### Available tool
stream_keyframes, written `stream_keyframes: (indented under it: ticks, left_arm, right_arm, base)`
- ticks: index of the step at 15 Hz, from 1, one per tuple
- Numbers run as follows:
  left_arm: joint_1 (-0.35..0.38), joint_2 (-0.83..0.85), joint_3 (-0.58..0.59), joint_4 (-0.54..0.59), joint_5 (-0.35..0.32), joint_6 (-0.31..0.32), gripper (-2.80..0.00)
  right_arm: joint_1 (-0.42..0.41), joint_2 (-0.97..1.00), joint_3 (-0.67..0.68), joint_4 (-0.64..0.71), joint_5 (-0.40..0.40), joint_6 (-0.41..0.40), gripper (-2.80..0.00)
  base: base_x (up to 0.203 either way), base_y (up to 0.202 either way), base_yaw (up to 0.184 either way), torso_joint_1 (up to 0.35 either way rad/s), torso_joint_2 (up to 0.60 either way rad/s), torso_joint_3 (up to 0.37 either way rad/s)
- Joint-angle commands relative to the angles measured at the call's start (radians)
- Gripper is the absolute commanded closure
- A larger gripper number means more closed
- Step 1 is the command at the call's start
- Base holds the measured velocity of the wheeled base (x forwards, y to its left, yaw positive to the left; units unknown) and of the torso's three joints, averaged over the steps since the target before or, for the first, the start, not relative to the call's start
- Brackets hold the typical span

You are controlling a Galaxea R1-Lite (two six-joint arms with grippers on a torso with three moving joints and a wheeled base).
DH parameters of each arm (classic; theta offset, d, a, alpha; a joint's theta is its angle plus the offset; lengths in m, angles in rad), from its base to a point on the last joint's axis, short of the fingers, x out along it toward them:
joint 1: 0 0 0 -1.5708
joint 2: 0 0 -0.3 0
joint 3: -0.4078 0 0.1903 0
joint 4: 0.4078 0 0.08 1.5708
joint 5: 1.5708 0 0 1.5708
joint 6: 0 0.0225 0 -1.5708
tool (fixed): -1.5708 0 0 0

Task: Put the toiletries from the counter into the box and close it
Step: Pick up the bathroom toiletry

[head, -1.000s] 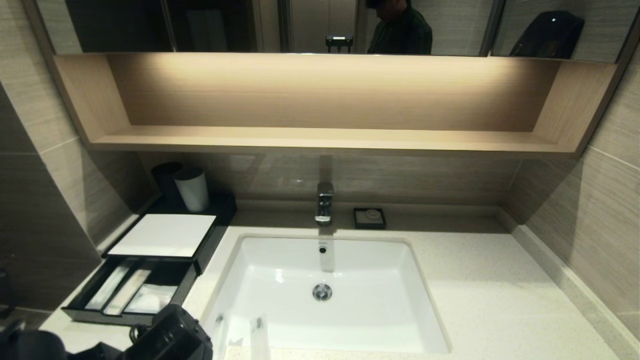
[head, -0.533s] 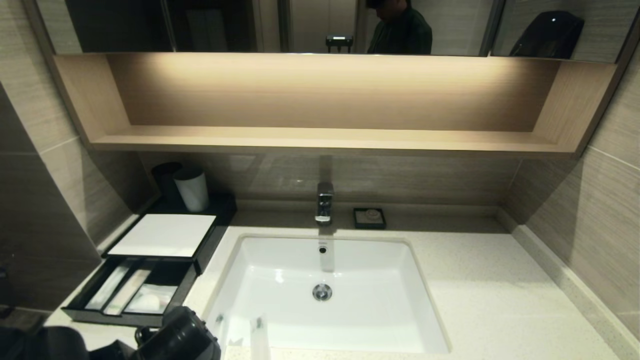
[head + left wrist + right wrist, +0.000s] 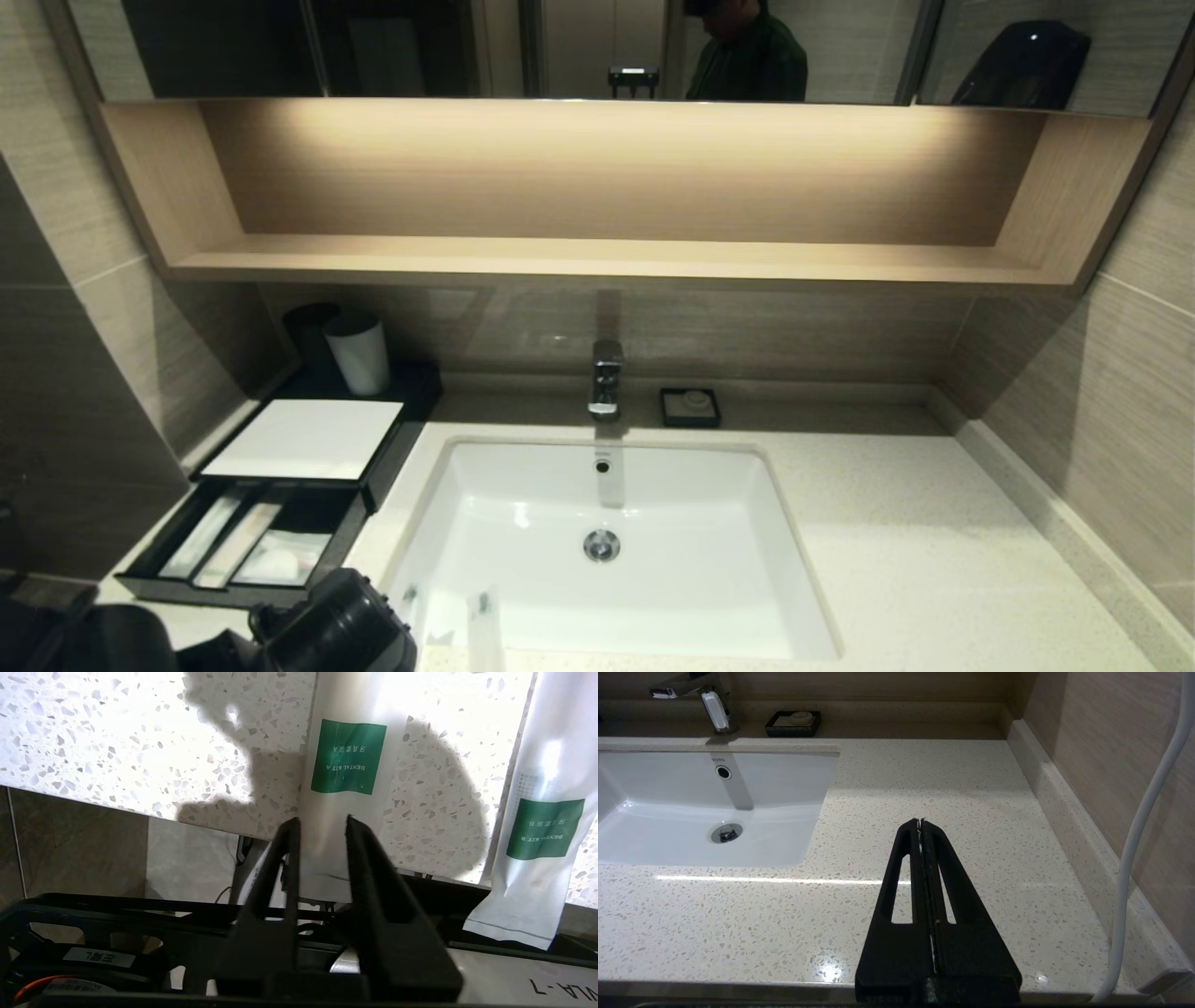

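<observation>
Straddling one end of a dental-kit packet point(image 3: 348, 760) at the desk's point(image 3: 915, 560) 7 o'clock edge, the left claw point(image 3: 322, 826) stood apart, a second packet point(image 3: 537, 826) beside it, three already in the open box point(image 3: 308, 439), while the right claw point(image 3: 920, 823) hung together, idle.

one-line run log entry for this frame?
left gripper: open, astride dental kit packet | second packet: on counter | right gripper: shut, idle | drawer: open

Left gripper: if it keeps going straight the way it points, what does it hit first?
Most likely the long white dental-kit packet with a green label. The left gripper is open around its near end on the speckled stone counter. Depth is unclear.
</observation>
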Motion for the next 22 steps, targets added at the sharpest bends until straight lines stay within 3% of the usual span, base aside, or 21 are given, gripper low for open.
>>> stream_keyframes:
  ticks: [1, 22]
  left_arm:
    - [-0.001, 0.003, 0.0, 0.001, 0.002, -0.006, -2.8]
    - [0.001, 0.056, 0.006, -0.034, 0.003, 0.005, -2.8]
  right_arm:
    - [0.0, 0.0, 0.0, 0.0, 0.0, 0.0, 0.0]
    - [0.001, 0.0, 0.0, 0.0, 0.0, 0.0, 0.0]
  base:
    - [0.0, 0.0, 0.0, 0.0, 0.0, 0.0]
    - [0.0, 0.0, 0.0, 0.0, 0.0, 0.0]
